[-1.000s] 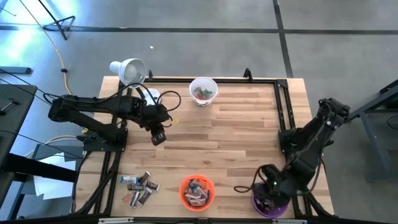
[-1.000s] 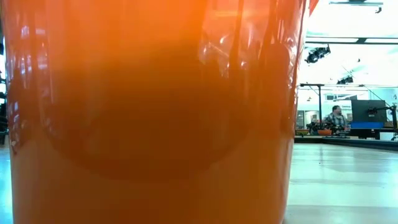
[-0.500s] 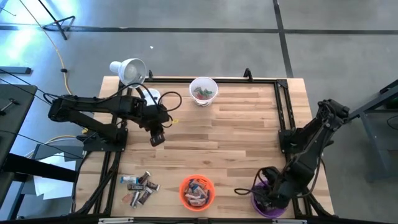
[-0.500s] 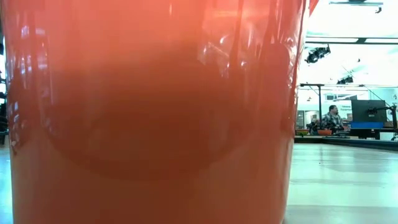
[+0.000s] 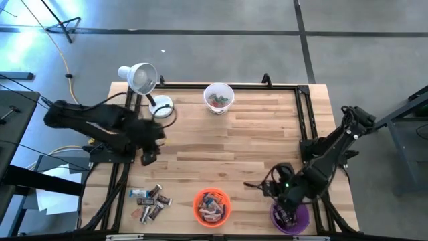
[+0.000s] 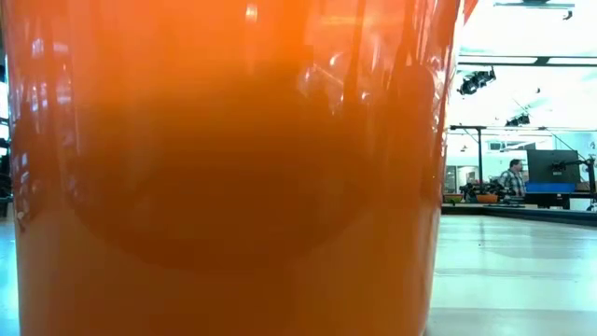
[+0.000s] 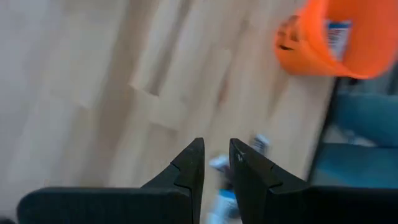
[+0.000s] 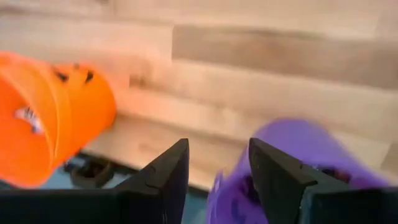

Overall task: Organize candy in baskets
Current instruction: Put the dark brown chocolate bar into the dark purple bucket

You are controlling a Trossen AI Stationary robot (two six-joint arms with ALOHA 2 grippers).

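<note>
Your left gripper (image 7: 216,163) sits at six o'clock, its two dark fingers (image 7: 190,167) standing close together with only a narrow gap between them and nothing held there. Beneath them you see the pale wooden table (image 7: 106,81), its planks running on a slant. At one o'clock stands the orange basket (image 7: 333,40), with a blue-and-white candy (image 7: 339,34) showing inside. Just past the fingertips, near five o'clock, a few blue-silver wrapped candies (image 7: 260,143) lie blurred on the wood.
</note>
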